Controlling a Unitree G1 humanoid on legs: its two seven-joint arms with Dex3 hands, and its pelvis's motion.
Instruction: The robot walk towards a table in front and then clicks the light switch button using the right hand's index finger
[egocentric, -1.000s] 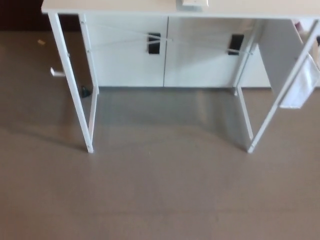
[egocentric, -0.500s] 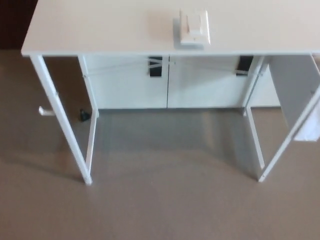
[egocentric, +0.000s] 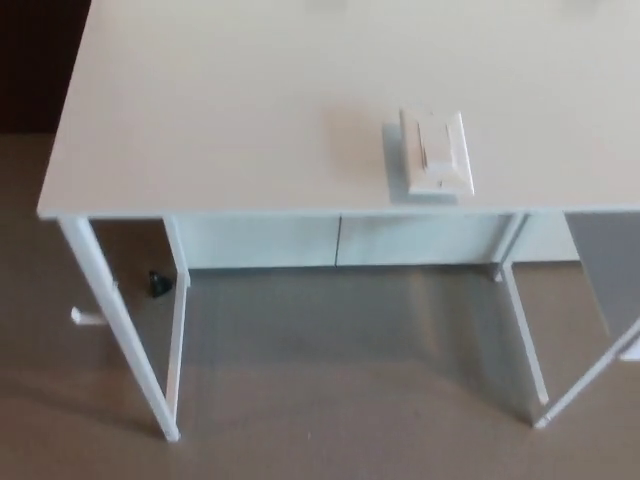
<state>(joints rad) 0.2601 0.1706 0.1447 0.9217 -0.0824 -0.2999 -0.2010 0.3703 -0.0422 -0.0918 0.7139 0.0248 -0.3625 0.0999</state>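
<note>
Currently no robot hand in view, so finger state and pose cannot be told. Floor (egocentric: 330, 400) nearest, below table (egocentric: 200, 120). Light switch (egocentric: 437, 152) lies flat on table near front edge, right of centre, long axis running away from robot. Likely right hand's side, reach forward.

A table (egocentric: 220, 120) stands in front of me, its top filling the upper part of my view. The light switch (egocentric: 436, 153) lies flat on it, right of the middle and near the front edge. Under the table is floor (egocentric: 330, 400), with the table's legs (egocentric: 125, 330) standing at left and right. A small object (egocentric: 159, 284) sits on the floor behind the left legs.
</note>
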